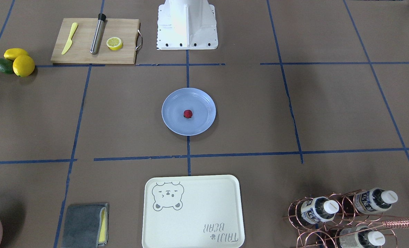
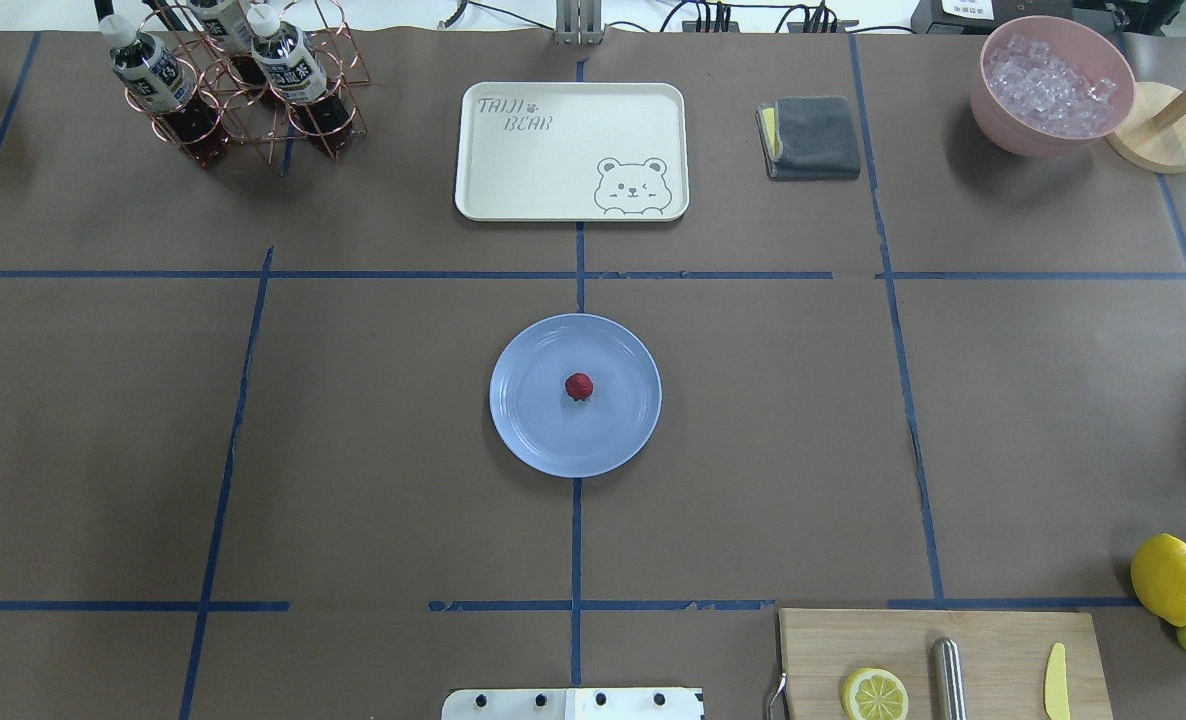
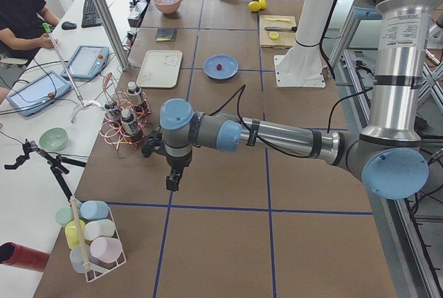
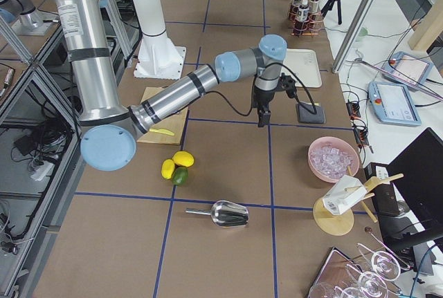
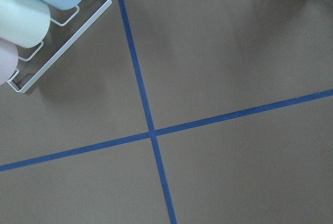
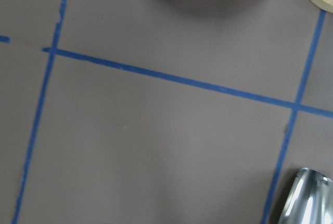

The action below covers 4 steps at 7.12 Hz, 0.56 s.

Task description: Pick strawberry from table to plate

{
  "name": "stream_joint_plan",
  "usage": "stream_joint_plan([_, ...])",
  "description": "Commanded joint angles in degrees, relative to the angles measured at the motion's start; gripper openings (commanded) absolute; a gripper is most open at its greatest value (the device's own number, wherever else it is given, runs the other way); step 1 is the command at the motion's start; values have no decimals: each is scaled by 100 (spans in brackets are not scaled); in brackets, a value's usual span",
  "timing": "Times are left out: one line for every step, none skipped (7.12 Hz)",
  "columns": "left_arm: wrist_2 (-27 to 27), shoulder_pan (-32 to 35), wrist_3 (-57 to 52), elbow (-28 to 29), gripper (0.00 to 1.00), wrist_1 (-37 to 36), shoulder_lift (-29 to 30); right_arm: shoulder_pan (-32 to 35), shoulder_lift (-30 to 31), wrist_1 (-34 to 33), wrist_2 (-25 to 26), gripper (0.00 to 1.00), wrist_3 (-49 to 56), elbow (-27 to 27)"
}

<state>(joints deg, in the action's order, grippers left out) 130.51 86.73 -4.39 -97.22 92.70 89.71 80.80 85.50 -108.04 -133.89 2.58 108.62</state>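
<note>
Strawberry [image 2: 578, 385] on plate [image 2: 533, 430] (dead centre)

Dark-red strawberry [image 2: 579, 386]; pale blue-lavender plate [image 2: 533, 432]; brown counter [image 2: 353, 450] with blue tape grid; cream bear-print tray [image 2: 553, 160]; yellow lemons [image 2: 1169, 578]; grey cloth [image 2: 818, 135].

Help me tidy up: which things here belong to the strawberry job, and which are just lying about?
Job: strawberry, plate, table.
Lying about: tray, cloth, ice bowl, bottles, board, lemon half, lemons, knife.
</note>
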Motion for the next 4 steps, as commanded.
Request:
stream_joint_plan([18, 54, -351, 281, 100, 46, -331, 690, 344, 11, -147, 100, 911, -655])
stream_joint_plan([18, 72, -352, 291, 100, 29, -349, 691, 205, 20, -164, 100, 911, -762])
stream_joint_plan([18, 124, -344, 291, 100, 11, -349, 813, 308, 272, -182, 100, 929, -781])
stream_joint_plan([27, 159, -343, 291, 100, -24, -340, 875, 692, 667, -217, 100, 929, -807])
